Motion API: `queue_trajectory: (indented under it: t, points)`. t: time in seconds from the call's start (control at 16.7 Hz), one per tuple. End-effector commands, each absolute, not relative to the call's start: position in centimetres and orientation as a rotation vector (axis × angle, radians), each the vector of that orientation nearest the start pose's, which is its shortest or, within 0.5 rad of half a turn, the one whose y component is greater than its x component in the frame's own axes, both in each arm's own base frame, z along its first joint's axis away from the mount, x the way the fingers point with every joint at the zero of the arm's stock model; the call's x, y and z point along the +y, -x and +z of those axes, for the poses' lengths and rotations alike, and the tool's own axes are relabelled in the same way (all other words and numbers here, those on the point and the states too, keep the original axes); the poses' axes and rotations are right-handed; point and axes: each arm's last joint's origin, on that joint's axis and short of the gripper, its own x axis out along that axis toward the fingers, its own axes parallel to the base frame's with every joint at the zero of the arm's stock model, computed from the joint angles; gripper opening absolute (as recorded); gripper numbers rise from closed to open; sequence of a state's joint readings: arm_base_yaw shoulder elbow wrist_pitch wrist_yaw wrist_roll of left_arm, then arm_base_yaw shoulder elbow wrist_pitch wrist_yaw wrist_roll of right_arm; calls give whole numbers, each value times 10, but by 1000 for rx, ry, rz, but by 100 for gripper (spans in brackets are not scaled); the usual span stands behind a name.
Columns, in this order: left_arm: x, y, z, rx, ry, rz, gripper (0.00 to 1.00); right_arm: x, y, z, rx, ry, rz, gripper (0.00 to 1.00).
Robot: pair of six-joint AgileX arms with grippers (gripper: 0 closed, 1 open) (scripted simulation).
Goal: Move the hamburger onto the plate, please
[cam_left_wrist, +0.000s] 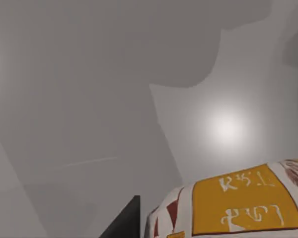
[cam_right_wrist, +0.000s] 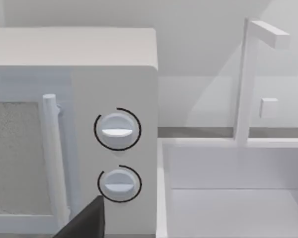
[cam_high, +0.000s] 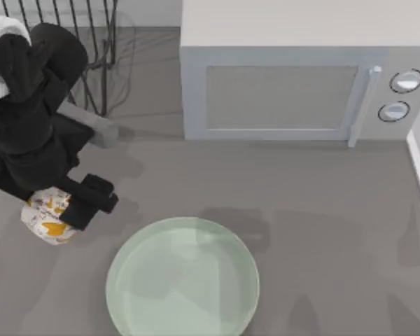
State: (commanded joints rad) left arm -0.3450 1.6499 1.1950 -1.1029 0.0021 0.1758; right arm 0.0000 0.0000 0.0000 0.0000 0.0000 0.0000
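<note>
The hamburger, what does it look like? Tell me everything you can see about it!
The hamburger is a small roundish lump wrapped in crinkly white paper with orange and yellow patches; the left wrist view shows white lettering on an orange panel and some reddish marks. It sits at the table's left side, left of the plate and not on it. The left gripper is right over it, its black fingers covering part of the wrapper. Whether they squeeze it cannot be told.

Wrapped hamburger (cam_high: 47, 217) left of mint plate (cam_high: 182, 280), apart.
</note>
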Motion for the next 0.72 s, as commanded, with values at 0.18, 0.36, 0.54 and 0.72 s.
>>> queue_trajectory:
  t: [0.18, 0.36, 0.54, 0.72]
  points:
    - [-141, -275, 205, 1488, -644, -647, 0, -1, -106, 160, 0, 0, 0, 100]
    - [-190, -262, 198, 1411, -926, -933, 0, -1, -106, 160, 0, 0, 0, 100]
    - [-232, -243, 194, 1297, -1155, -1165, 0, -1, -106, 160, 0, 0, 0, 100]
    - [-253, -230, 193, 1223, -1263, -1272, 0, -1, -106, 160, 0, 0, 0, 100]
